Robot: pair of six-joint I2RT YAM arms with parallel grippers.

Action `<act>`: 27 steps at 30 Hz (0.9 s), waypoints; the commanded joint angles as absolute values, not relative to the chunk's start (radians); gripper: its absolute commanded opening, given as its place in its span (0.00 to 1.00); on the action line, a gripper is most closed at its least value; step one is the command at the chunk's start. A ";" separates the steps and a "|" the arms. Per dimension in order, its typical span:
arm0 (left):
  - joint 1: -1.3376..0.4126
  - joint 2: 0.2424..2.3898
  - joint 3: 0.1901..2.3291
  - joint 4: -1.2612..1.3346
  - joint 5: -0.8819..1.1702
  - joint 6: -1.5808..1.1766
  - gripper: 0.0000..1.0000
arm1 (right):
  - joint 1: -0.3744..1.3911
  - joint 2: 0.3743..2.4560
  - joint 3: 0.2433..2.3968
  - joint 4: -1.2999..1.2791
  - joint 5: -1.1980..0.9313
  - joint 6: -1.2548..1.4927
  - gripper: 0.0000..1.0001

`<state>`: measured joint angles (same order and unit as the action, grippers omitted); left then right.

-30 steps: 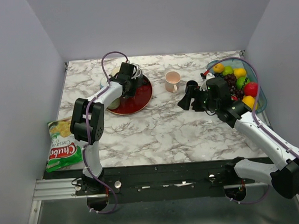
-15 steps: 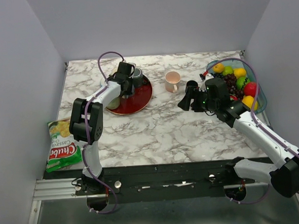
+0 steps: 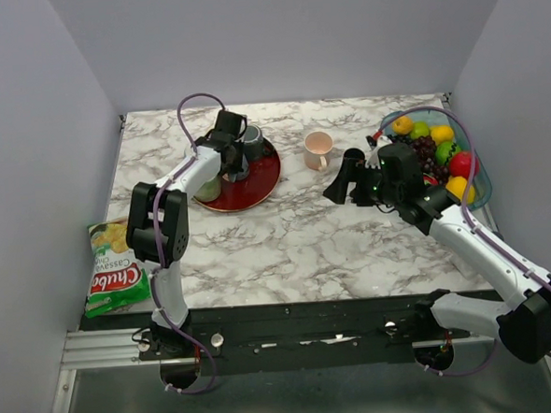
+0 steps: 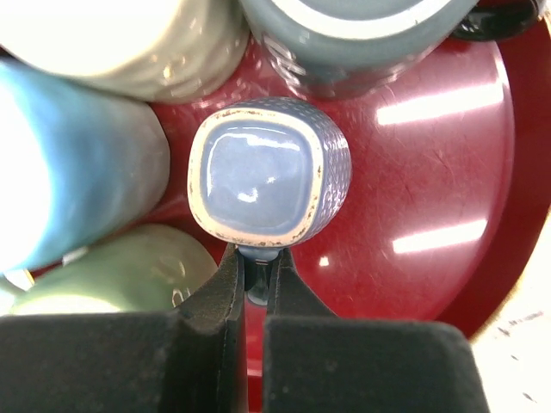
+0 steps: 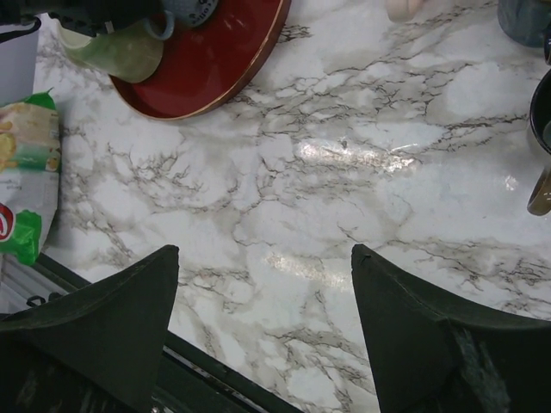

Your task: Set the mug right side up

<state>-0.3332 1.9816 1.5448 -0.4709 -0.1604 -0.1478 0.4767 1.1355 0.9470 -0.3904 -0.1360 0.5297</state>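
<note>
**Left gripper** (image 4: 256, 268): jaws narrow, pinching the handle of the blue mug (image 4: 263, 176), which stands base-up on the red plate (image 4: 448, 198) close among other cups (image 4: 77, 172). In the last second the wrist has edged leftward over the plate, so the grasp looks set and the lift and turn remain. **Right gripper** (image 5: 264, 258): jaws wide above the marble surface (image 5: 344, 155)

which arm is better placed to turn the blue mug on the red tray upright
Left. Its claw is shut on the blue mug at its handle, with the mug's base toward the wrist camera, on the red tray. The right claw hangs open over the marble table, off the tray.
</note>
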 commanded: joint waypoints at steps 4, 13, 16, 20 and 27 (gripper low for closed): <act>-0.334 1.801 1.577 -0.554 -0.039 -0.268 0.00 | 0.476 1.075 0.925 -0.321 -0.205 0.540 1.00; -0.428 1.550 1.554 -0.488 0.198 -0.417 0.00 | 0.474 0.980 0.846 -0.111 -0.412 0.644 1.00; -0.484 1.450 1.493 -0.341 0.313 -0.501 0.00 | 0.480 0.939 0.769 0.087 -0.486 0.730 0.99; -0.555 1.345 1.393 -0.088 0.420 -0.722 0.00 | 0.488 0.864 0.709 0.351 -0.523 0.824 0.99; -0.661 1.249 1.278 0.259 0.425 -0.989 0.00 | 0.506 0.747 0.664 0.580 -0.465 0.854 0.98</act>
<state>-0.6155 1.2987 1.3350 -0.0616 0.3843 -0.7589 0.4927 0.8200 0.6937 0.3332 -0.4690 0.8124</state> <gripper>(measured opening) 0.077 0.986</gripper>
